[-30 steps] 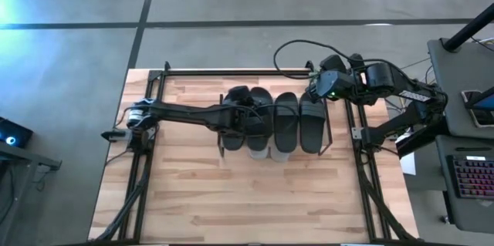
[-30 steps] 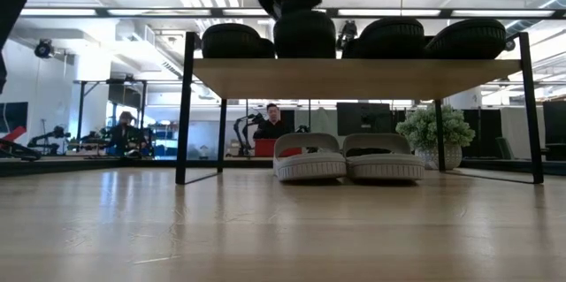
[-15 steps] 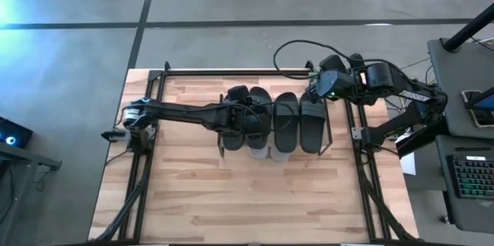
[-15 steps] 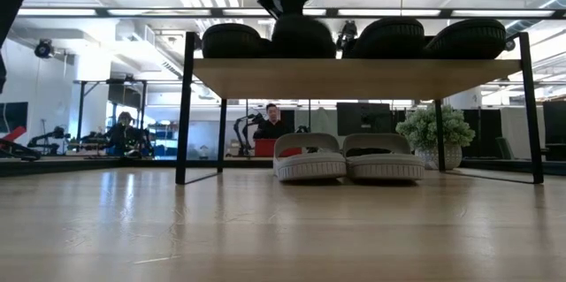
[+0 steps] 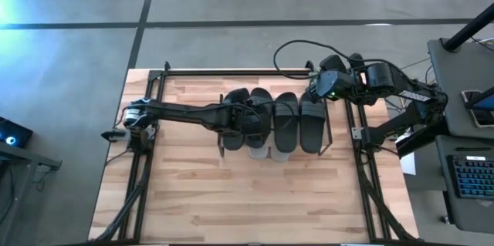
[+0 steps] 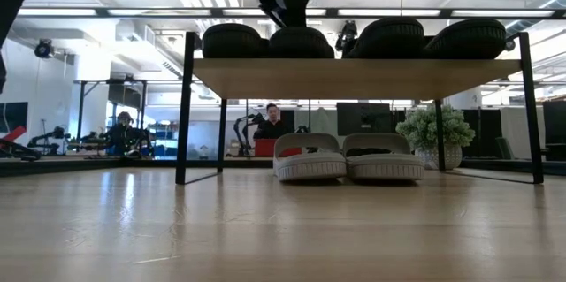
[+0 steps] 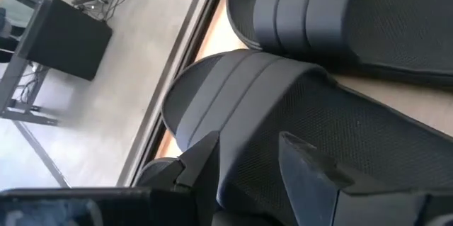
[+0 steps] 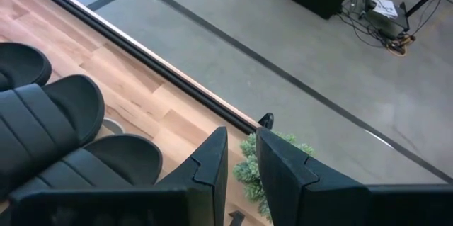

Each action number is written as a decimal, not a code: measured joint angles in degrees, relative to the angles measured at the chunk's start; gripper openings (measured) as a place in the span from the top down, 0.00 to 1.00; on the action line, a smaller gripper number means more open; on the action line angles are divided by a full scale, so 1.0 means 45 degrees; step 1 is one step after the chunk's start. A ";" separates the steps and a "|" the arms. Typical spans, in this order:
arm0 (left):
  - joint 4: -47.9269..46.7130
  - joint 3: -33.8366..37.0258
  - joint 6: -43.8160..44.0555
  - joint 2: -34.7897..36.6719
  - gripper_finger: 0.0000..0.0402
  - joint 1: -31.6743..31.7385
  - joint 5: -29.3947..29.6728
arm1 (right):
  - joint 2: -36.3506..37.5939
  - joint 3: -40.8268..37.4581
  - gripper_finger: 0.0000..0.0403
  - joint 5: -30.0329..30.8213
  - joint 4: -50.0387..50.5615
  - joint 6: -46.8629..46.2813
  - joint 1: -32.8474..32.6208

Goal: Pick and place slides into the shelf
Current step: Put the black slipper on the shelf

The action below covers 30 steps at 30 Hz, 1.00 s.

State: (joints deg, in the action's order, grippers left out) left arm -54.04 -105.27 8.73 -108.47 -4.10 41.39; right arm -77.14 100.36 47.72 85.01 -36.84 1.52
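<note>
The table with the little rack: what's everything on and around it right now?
Black slides: four, black, in a row on the shelf's top board.
Grey slides: two, light grey, on the table under the shelf.
Shelf: one, light wood top, black wire legs, mid-table.
Plant: one, green, at the back of the table.
People: two, seated in the room behind.
Left gripper: over the second black slide.
Right gripper: at the shelf's far right corner.

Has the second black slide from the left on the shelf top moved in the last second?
Yes. In the low view the black slide has dropped onto the light wooden shelf board, level with its neighbours.
</note>
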 joint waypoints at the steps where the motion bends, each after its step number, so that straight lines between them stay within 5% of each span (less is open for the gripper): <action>1: -0.0002 0.0000 -0.0005 0.0002 0.68 -0.0002 0.0002 | 0.0000 0.0000 0.83 -0.0011 0.0000 0.0000 0.0000; 13: -0.0796 -0.0150 0.0034 0.0670 0.68 -0.0379 -0.1326 | 0.0000 0.0000 0.83 -0.0114 0.0004 -0.0006 0.0000; 19: -0.2819 -0.0071 0.1173 0.1737 0.68 -0.0902 -0.1658 | -0.0164 -0.0140 0.83 -0.3700 -0.0499 -0.0113 0.0155; 25: -0.5409 0.0304 0.3030 0.2888 0.68 -0.0952 -0.1485 | -0.1345 -0.0768 0.83 -0.5040 -0.3315 0.1215 0.0171; 30: -0.5216 0.1629 0.3605 0.3863 0.68 -0.1098 -0.2246 | -0.2778 -0.0644 0.83 -0.6282 -0.4051 0.2500 0.0201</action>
State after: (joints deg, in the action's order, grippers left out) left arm -77.51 -97.94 24.96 -91.08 -9.04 31.28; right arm -89.65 97.46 19.45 66.78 -25.59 2.43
